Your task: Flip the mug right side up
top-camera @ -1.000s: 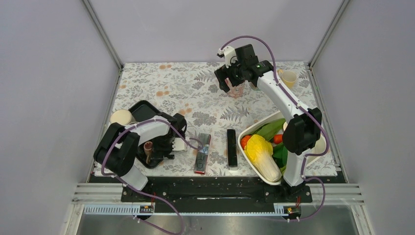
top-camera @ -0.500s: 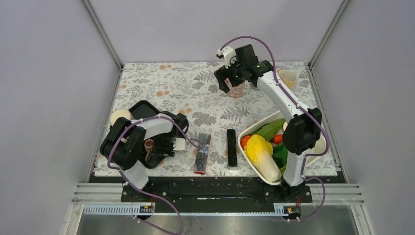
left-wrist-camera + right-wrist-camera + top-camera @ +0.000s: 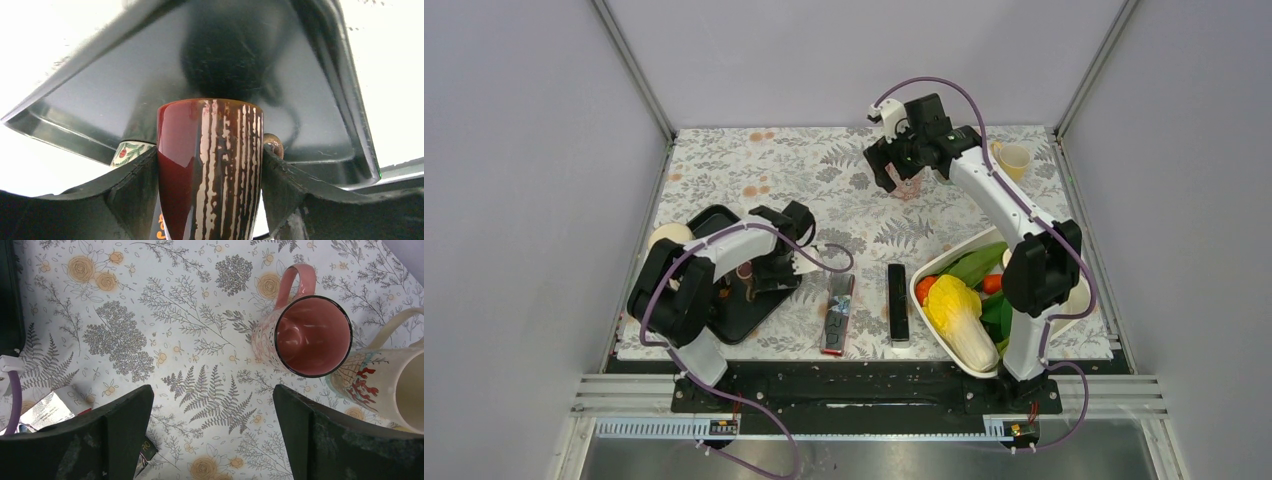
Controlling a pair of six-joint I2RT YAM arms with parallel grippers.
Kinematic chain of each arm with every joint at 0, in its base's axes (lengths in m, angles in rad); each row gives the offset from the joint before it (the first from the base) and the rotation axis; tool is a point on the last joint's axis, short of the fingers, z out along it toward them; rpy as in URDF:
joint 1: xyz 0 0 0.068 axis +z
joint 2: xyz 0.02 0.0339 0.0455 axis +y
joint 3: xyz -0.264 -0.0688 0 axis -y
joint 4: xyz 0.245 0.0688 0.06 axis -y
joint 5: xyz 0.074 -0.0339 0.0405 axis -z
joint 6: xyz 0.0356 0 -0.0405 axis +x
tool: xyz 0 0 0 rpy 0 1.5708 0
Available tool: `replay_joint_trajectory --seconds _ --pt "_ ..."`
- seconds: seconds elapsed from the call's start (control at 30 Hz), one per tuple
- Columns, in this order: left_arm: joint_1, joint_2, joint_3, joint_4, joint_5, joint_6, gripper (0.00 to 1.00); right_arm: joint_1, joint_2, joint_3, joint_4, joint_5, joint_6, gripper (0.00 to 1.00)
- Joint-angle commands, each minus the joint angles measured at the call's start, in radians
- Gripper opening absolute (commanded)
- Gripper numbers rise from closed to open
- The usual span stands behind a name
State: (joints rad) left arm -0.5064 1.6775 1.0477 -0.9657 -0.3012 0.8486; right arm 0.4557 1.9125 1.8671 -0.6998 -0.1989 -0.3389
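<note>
**Operator:** Left wrist view: what is the state of the left gripper (image 3: 210, 157)?

**Technician:** It is clamped on the glossy dark-red ceramic mug with cream streaks (image 3: 202, 140). Both fingers (image 3: 132, 187) press against the side walls. The mug hangs above the black metal tray (image 3: 325, 105) and does not touch its floor. This view does not show which end of the mug faces the tray.

**Operator:** How should the step in hand be done well?

**Technician:** In my judgement the step is the reorientation itself.
1. Confirm which end is the mouth before turning.
2. Roll the wrist slowly, because the glaze looks slick and the mug could slip between the pads.
3. Hold the mug high enough to clear the tray's raised rim through the whole turn.
4. Lower it until the base sits flat on the tray floor, and only then let the jaws part.

**Operator:** And the right side?

**Technician:** The right gripper (image 3: 212, 395) has its jaws spread wide and carries nothing. It hovers over the floral-print tablecloth (image 3: 150, 315), near a pink ceramic mug with a dark rim (image 3: 312, 335), which stands mouth up. Just beside that is a cream mug with a coral-red print (image 3: 372, 382), partly cut off by the frame. Neither appears to need attention. The right arm is well apart from the tray and is best left parked.
</note>
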Motion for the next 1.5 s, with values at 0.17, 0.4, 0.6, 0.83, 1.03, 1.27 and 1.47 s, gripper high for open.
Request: replay_joint_trajectory --seconds 0.17,0.4,0.6,0.83,1.03,1.27,1.47 --pt "0.085 -0.084 0.108 0.066 0.18 -0.114 0.0 -0.094 -0.197 -0.151 0.183 -0.019 0.16 0.99" --pt "0.138 -0.128 0.106 0.091 0.289 -0.161 0.0 -0.1 -0.307 -0.351 0.346 -0.219 0.289 0.99" --pt "0.226 -0.214 0.091 0.138 0.427 -0.2 0.0 -0.1 -0.405 -0.586 0.57 -0.481 0.472 0.99" --pt "0.248 -0.254 0.116 0.159 0.529 -0.252 0.0 -0.062 -0.41 -0.865 1.103 -0.553 0.863 1.0" --pt "0.246 -0.323 0.235 0.109 0.747 -0.279 0.0 0.074 -0.242 -0.807 1.384 -0.647 1.105 0.99" --pt "0.206 -0.38 0.318 0.099 0.806 -0.293 0.0 0.162 -0.146 -0.701 1.481 -0.616 1.211 0.96" --pt "0.155 -0.389 0.338 0.108 0.826 -0.303 0.0 0.204 -0.109 -0.637 1.484 -0.639 1.237 0.9"
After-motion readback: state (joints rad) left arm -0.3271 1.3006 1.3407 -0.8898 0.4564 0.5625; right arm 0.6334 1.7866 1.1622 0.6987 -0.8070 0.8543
